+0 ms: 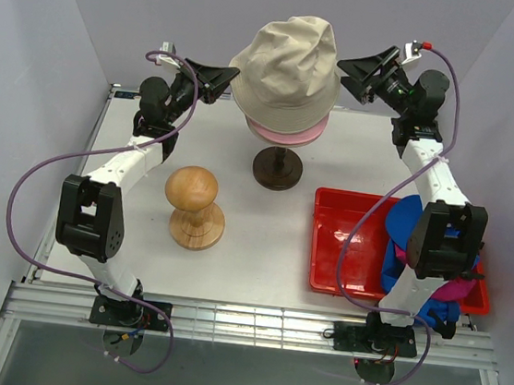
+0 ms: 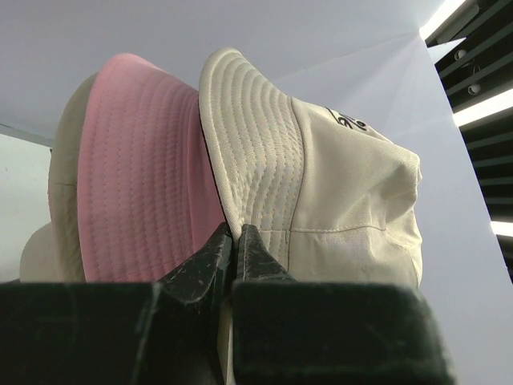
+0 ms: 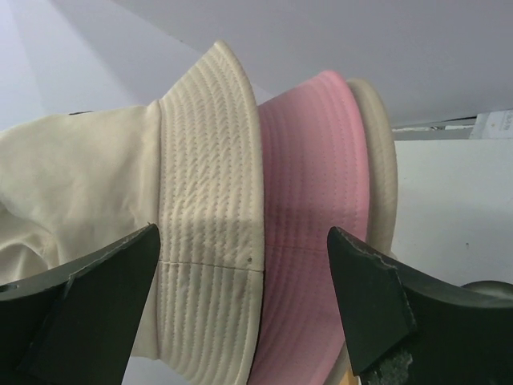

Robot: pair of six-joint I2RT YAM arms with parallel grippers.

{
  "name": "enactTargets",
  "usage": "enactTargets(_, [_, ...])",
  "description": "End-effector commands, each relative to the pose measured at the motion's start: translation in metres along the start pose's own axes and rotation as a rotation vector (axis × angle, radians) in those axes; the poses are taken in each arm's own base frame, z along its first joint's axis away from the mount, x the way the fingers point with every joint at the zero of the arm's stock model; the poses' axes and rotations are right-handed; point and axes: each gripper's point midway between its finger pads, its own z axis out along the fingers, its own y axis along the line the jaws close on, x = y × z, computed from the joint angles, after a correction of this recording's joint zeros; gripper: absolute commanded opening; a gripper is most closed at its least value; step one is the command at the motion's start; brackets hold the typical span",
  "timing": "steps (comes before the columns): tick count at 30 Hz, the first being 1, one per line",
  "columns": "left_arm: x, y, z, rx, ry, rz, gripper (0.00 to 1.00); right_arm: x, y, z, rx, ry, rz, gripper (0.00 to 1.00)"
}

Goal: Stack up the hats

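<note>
The beige bucket hat (image 1: 286, 61) sits high at the back middle of the table, draped over the pink bucket hat (image 1: 287, 133), whose brim peeps out underneath, and the pair tops another beige hat on the dark stand (image 1: 277, 169). On its left side the left gripper (image 2: 235, 241) has its jaws pressed together on the beige brim, pinching the fabric right at the stitched edge. Opposite, the right gripper (image 3: 243, 234) is spread wide, one finger either side of the brims and, as far as its wrist view shows, touching none. Here's the danger: the crown looks crumpled and lopsided, so a tug from that one-sided pinch could drag the beige hat off or pull the pink one askew with it. And if the right jaws close here, they might catch several brims at once. Both arms reach up and forward from their bases, elbows bent, wrists turned inward so the grippers face each other across the hat. Two more to go, I'd say: the blue cap (image 1: 402, 223) and magenta cap (image 1: 455, 291) lie in the red tray (image 1: 325, 247) on the right, partly hidden by the right arm. A wooden block (image 1: 192, 206) stands apart on the left.
</note>
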Motion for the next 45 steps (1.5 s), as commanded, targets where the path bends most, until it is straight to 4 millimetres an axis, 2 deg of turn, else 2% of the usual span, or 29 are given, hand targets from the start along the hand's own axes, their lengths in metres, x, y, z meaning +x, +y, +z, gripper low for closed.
enactTargets(1, [-0.014, -0.012, 0.001, 0.004, -0.039, 0.024, 0.0, -0.009, 0.043, -0.002, -0.124, -0.026, -0.08, 0.89])
enactTargets(13, [-0.013, -0.008, 0.001, -0.004, -0.037, 0.021, 0.0, -0.002, 0.039, -0.003, -0.142, -0.021, -0.036, 0.84])
enactTargets(21, [-0.013, -0.004, 0.002, -0.009, -0.036, 0.018, 0.0, 0.005, 0.044, 0.002, -0.177, -0.009, -0.006, 0.81])
enactTargets(30, [-0.013, -0.004, 0.002, -0.007, -0.038, 0.019, 0.0, 0.013, 0.037, 0.004, -0.195, -0.003, 0.045, 0.73])
enactTargets(33, [-0.013, -0.004, 0.001, -0.004, -0.038, 0.017, 0.0, 0.015, 0.034, 0.005, -0.203, -0.002, 0.066, 0.68])
enactTargets(36, [-0.013, 0.0, 0.002, -0.01, -0.039, 0.011, 0.0, 0.016, 0.031, 0.007, -0.199, -0.003, 0.084, 0.59])
enactTargets(43, [-0.013, 0.003, 0.003, -0.014, -0.039, 0.005, 0.0, 0.016, 0.027, 0.009, -0.2, -0.014, 0.117, 0.31])
enactTargets(45, [-0.014, 0.006, 0.003, -0.02, -0.042, 0.001, 0.0, 0.016, 0.023, 0.01, -0.198, -0.021, 0.144, 0.25])
